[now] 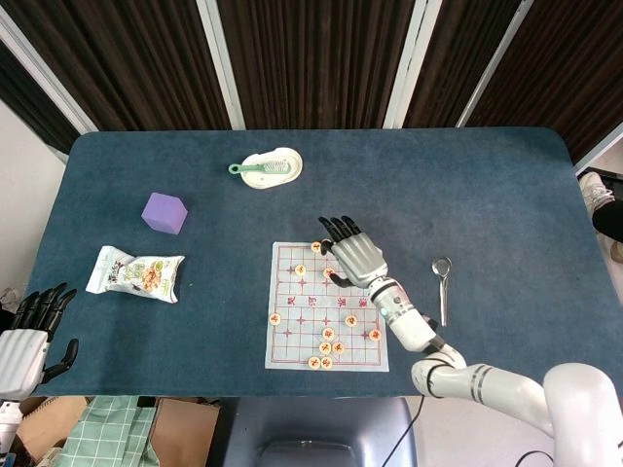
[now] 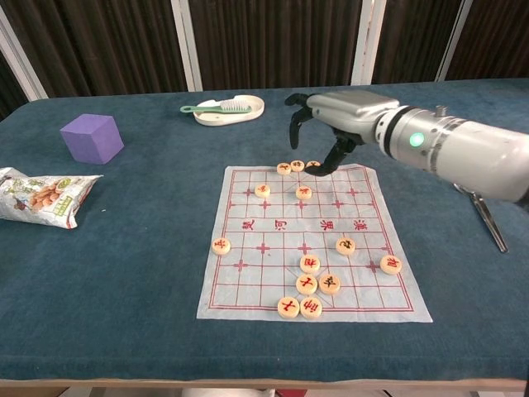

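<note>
**A:** While the right robot hand [image 1: 352, 255] is hovering over the far end of the chess sheet [image 2: 248, 281], where are the pieces lying from it?

**B:** Three round pieces [image 2: 297, 166] are sitting in a row along the far edge, right under its fingers [image 2: 294, 112], which are pointing downward in the chest view. Two more are lying just inside that row, a little toward the robot. I cannot tell whether a fingertip is touching any piece.

**A:** Is it holding anything?

**B:** Nothing is showing in it; the fingers are standing apart, thumb [image 2: 337, 155] angling down beside the row.

**A:** And the other one?

**B:** The left robot hand [image 1: 27, 336] is resting spread at the near left corner of the bench [image 1: 506, 185], well apart from the sheet, so the right is far nearer.

**A:** Materials?

**B:** The pieces are looking like pale flat discs, smooth, with red or dark characters. The sheet is lying thin and translucent, printed with a red grid, on blue felt-like cloth. A metal spoon [image 1: 442, 287] is lying off to the right, handle running toward the robot.
</note>
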Robot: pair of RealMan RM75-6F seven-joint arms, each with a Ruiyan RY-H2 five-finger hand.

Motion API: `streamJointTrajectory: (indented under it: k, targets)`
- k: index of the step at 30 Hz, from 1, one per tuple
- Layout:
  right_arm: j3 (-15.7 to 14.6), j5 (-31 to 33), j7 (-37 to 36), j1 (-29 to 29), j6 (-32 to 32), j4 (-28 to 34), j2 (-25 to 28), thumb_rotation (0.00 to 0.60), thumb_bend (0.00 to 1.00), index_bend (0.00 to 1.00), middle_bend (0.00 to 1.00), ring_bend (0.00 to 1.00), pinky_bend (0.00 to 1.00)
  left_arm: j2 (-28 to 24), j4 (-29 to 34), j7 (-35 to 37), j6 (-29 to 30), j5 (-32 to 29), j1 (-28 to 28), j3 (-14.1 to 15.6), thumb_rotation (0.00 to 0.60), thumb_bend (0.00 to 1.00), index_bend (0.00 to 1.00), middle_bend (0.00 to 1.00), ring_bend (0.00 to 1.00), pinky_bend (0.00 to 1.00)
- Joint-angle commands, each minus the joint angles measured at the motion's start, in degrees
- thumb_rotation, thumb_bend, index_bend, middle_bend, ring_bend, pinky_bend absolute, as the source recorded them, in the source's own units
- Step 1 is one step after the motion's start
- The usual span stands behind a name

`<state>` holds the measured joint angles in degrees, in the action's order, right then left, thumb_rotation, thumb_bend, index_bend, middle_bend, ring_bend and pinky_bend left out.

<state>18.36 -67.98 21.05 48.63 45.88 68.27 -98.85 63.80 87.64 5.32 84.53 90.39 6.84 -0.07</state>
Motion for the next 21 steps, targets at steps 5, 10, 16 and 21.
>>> streamJointTrajectory:
  k: [5,10,16,21]
  targets:
    - [0.08,4.20,2.68,4.63,-3.08,-7.24,-6.33,0.600,0.42,0.51,0.04,0.00,0.00,-0.02,-0.13,0.16,-0.63,0.10,0.25,0.24,0.600,0.48,0.00,0.00,0.00,0.00]
    - [0.35,6.57,3.26,7.14,-4.47,-12.60,-10.08,0.600,0.42,0.51,0.04,0.00,0.00,-0.34,0.63,-0.20,-0.88,-0.18,0.51,-0.01,0.600,0.48,0.00,0.00,0.00,0.00]
    - [0.52,7.51,2.77,9.66,-5.68,-17.54,-13.32,0.600,0.42,0.50,0.04,0.00,0.00,-0.47,0.72,-0.09,-1.30,-0.59,0.66,-0.09,0.600,0.48,0.00,0.00,0.00,0.00]
    - [0.74,7.82,1.72,11.09,-6.36,-20.16,-15.13,0.600,0.45,0.51,0.04,0.00,0.00,-0.70,0.92,0.02,-1.40,-0.56,0.77,-0.10,0.600,0.48,0.00,0.00,0.00,0.00]
